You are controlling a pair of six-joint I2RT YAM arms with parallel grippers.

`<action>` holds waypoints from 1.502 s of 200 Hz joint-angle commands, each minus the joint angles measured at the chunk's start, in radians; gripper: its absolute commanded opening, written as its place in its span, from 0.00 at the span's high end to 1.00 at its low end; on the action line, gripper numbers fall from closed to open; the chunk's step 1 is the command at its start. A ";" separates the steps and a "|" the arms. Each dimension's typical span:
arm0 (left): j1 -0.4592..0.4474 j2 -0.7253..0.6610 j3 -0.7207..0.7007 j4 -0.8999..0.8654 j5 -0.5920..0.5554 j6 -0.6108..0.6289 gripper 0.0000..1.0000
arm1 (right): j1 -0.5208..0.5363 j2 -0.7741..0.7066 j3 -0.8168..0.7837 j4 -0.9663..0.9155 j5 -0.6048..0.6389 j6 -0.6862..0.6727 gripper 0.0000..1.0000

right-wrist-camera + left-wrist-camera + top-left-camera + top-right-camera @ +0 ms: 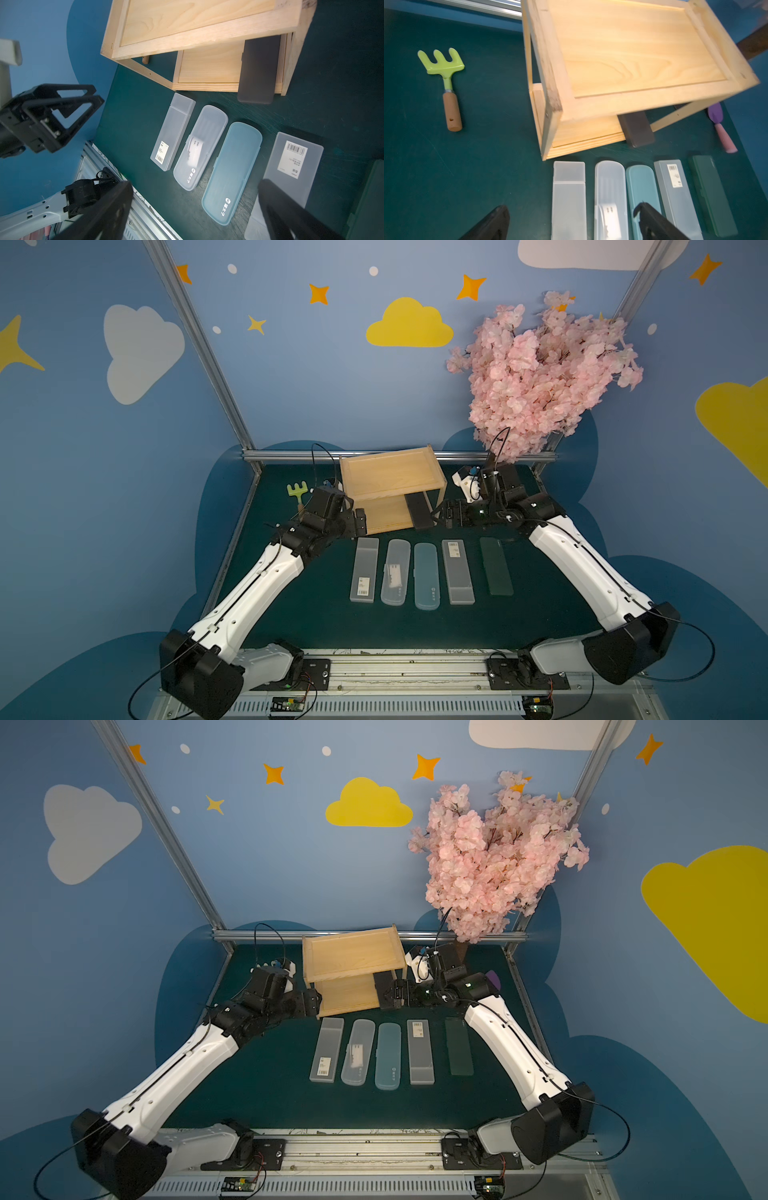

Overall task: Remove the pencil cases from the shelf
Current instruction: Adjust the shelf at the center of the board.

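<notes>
Left claw (571,206) and right claw (195,182) gape wide, empty; black case (259,66) on shelf (207,20).

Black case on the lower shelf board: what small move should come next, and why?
Probably ease the open right gripper onto the black case at its overhanging end and close. It is the only case left on the shelf; the other five lie in a row on the mat, and that gripper is nearest.
</notes>
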 commanded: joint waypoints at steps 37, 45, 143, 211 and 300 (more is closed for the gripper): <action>0.055 0.137 0.000 0.139 0.077 0.051 0.04 | -0.006 -0.011 -0.019 0.025 0.002 0.003 0.02; 0.059 0.153 0.011 0.134 0.068 0.053 0.04 | -0.007 -0.010 -0.019 0.022 0.002 0.004 0.02; 0.144 0.317 0.028 0.251 0.038 0.095 0.04 | -0.009 0.010 -0.042 0.030 0.003 0.020 0.02; 0.203 0.468 0.111 0.318 0.080 0.129 0.02 | -0.012 0.032 -0.038 0.027 0.008 0.011 0.02; 0.230 0.554 0.237 0.255 0.218 0.143 0.00 | -0.024 0.060 -0.028 0.027 0.001 0.013 0.02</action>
